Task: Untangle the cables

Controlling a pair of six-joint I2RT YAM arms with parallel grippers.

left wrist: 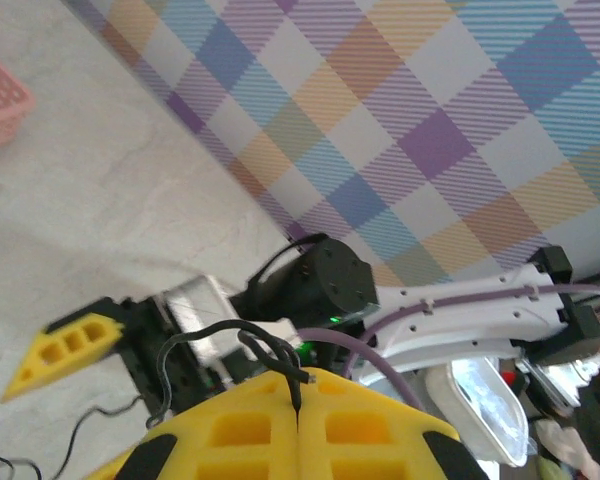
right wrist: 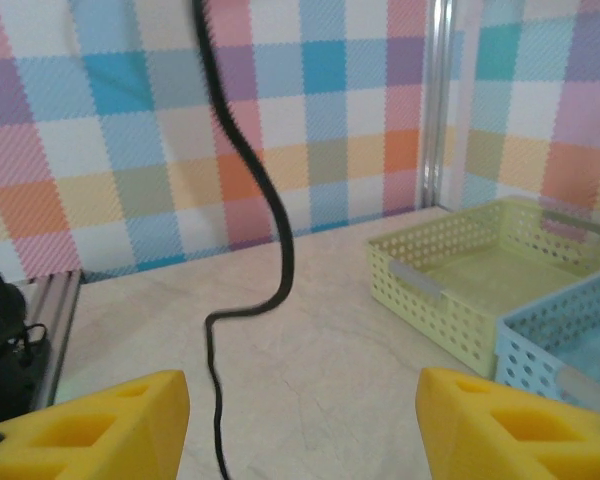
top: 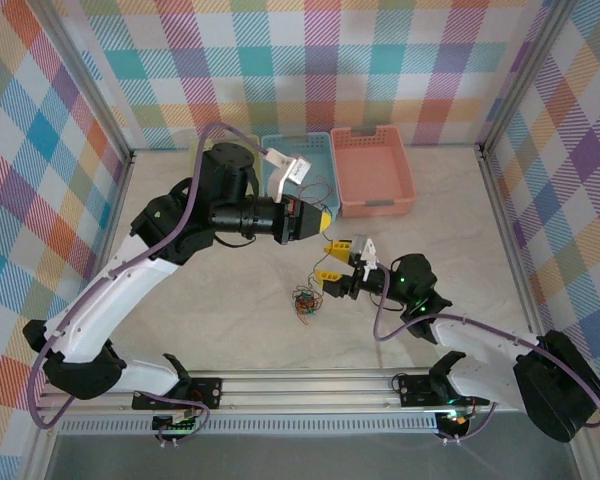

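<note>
So the left hand [left wrist: 298, 383] is clamped shut on the end of a black cable [left wrist: 205, 335]. You can see the wire pinched right in the seam between the yellow pads in its wrist view. My guess is that it's holding that end up off the table [top: 230, 330] so the strand hangs loose, away from the rest of the mess. The right hand [right wrist: 302, 388] is wide open with nothing in it. From its own camera the black cable drops down between the two yellow fingertips [right wrist: 130, 415], then kinks and keeps hanging down in the air, and neither pad is touching it as far as I can see. That looks like a lineup for a second grab lower on the same strand, so the two hands could pull it free, but that's just my read. The rest of the cables sit in a small clump [top: 303, 303] on the table, just in front of the right hand and near the middle. I can't tell whether the black one is snagged in it. The blue basket [top: 280, 150] and pink basket [top: 372, 208] sit at the back, probably drop-off spots.
</note>
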